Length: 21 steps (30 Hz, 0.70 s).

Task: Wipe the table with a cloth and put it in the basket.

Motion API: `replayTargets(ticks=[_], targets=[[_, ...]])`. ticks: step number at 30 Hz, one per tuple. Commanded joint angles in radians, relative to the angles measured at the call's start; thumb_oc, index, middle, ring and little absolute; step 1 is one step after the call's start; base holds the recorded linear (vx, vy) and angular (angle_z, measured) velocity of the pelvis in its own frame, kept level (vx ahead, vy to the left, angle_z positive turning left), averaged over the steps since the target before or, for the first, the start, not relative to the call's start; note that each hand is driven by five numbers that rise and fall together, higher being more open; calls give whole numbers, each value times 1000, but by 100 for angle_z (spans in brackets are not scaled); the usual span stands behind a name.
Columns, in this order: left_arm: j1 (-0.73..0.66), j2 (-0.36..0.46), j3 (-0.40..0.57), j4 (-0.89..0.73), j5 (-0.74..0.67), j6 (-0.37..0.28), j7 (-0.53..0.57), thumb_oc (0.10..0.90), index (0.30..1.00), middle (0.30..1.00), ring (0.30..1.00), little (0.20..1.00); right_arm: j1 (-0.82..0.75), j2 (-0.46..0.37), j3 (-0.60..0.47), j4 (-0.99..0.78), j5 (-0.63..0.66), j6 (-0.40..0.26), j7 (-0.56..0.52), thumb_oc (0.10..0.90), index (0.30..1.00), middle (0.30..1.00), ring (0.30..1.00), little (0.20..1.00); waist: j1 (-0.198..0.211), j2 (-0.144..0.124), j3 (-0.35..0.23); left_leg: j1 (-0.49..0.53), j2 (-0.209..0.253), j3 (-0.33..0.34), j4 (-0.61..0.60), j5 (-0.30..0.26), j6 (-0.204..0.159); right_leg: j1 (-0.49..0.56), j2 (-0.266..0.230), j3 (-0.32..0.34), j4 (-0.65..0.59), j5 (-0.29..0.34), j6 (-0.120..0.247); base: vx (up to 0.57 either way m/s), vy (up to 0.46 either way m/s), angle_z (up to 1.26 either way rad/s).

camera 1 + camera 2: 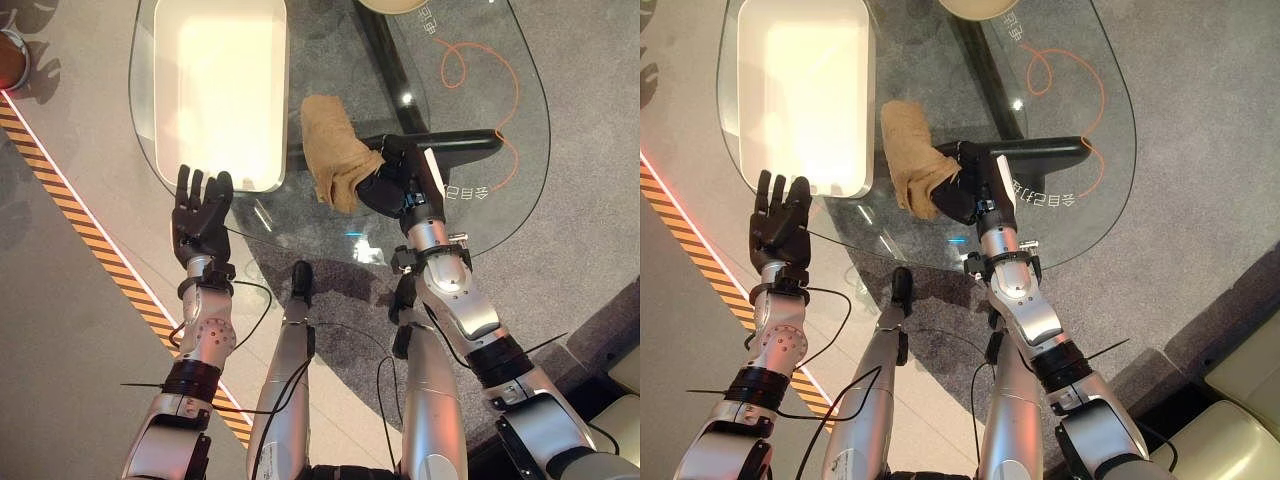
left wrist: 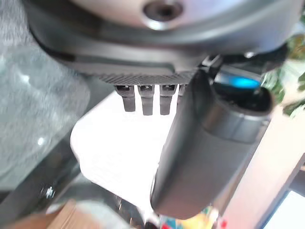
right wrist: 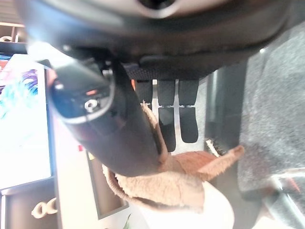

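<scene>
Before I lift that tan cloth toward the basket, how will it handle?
Probably floppy: the cloth lies crumpled and bunches where the right hand pinches it. Likely light, so its free end should drape and trail. It may drag across the glass table rather than slide stiffly.

Glass table (image 1: 520,120), rounded at the corners, over grey carpet (image 1: 590,60). On it: white basket (image 1: 218,90), tan cloth (image 1: 335,150) just beside, orange squiggle (image 1: 480,70) well apart.

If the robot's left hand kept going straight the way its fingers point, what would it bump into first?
Probably the white rectangular plastic basket. The open left hand points at its near end, fingertips close to the rim on the clear glass table. Its height above the glass is unclear, so it might pass over the rim.
</scene>
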Motion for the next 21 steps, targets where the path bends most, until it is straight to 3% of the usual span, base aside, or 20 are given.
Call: replayTargets(ticks=[1,10,21], targets=[[-30,25,13,-129,-11,9,-65,800,900,900,900,900,-62,29,-46,-306,0,-203,65,100,300,300,300,200,-10,3,-27,19,-45,92,41,-46,88,57,53,19,-53,29,-4,0,0,0],[-55,43,-1,-196,4,49,-3,800,900,900,900,900,-58,19,-61,-329,-2,-225,65,100,300,300,300,200,-13,-5,-27,22,-47,90,41,-48,89,63,52,18,-61,33,0,-1,-4,0],[-63,43,-1,-217,-21,83,-14,800,900,900,900,900,-63,9,-52,-373,38,-240,107,100,300,300,300,200,-17,-6,-27,27,-45,92,47,-49,85,72,50,19,-60,29,-1,0,0,0]])
